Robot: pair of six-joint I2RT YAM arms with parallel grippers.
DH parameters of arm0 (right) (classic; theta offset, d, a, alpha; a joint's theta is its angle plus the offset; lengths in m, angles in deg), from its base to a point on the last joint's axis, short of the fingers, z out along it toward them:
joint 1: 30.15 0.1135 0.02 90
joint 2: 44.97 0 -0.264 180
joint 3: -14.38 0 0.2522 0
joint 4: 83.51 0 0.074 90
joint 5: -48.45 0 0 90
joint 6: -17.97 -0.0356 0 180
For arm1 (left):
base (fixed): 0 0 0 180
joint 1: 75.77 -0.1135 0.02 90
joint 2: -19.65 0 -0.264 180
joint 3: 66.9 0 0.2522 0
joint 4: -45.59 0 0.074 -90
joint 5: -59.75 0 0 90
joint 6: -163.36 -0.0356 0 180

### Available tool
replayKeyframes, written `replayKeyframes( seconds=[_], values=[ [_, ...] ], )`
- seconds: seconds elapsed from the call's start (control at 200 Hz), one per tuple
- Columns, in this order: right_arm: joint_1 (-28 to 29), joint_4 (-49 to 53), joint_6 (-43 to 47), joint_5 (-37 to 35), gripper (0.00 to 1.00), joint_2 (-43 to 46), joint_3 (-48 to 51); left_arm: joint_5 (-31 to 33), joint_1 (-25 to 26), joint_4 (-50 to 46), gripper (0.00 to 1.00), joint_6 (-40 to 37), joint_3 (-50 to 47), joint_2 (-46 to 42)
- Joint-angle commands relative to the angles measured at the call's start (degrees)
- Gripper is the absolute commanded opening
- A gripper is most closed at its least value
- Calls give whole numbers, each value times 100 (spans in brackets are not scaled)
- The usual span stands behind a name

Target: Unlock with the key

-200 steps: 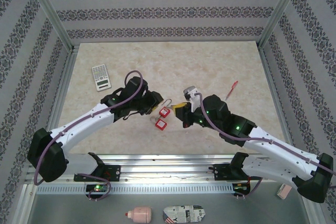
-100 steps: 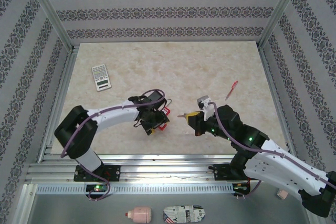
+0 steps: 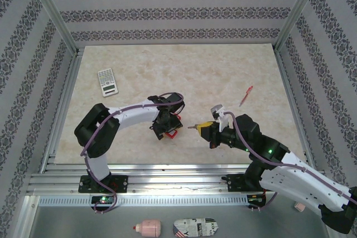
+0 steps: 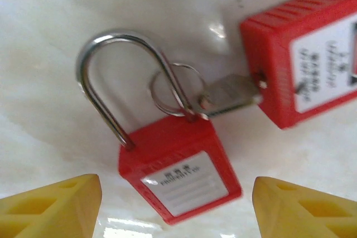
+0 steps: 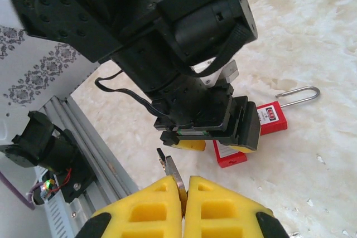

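Left wrist — padlock lies inside spread left tool; right tool pinches key.

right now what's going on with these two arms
The right gripper is shut on a key, with the blade sticking out toward the left arm. The left gripper is open and hovers low over a red padlock lying on the table, holding nothing. A second red padlock beside it has another key in its keyhole. The held key is not yet in either lock.

Left hand at padlock, key nearby
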Motion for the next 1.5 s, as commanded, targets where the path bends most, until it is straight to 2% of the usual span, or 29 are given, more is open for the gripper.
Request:
replayKeyframes(
  seconds=[0.0,0.135,0.365,0.495,0.749,0.904,1.134,1.289,1.399,1.494],
  values=[
    [-29,-178,92,172,0,132,105,257,68,-411,72,39,163,224],
    [-28,-103,137,176,0,257,169,338,72,-370,71,33,385,501],
    [-28,-26,192,132,0,410,223,310,73,-438,60,-31,495,607],
    [-28,-75,219,170,0,371,222,234,67,-359,49,-26,410,605],
    [-32,-153,163,313,0,177,164,125,73,85,19,-59,-93,174],
    [-2,-219,-10,371,0,41,106,252,131,465,9,50,-581,-660],
    [232,-563,-286,-7,0,-25,11,1004,422,986,2,263,-1061,-2601],
    [336,-1086,-314,-123,0,-440,-267,1273,401,2217,0,361,-1692,-3776],
    [435,-1404,-70,-267,0,-889,-634,1148,219,3221,0,371,-1862,-4054],
    [464,-1613,78,-487,0,-1196,-891,941,20,4263,0,774,-2121,-4110]
  ],
)
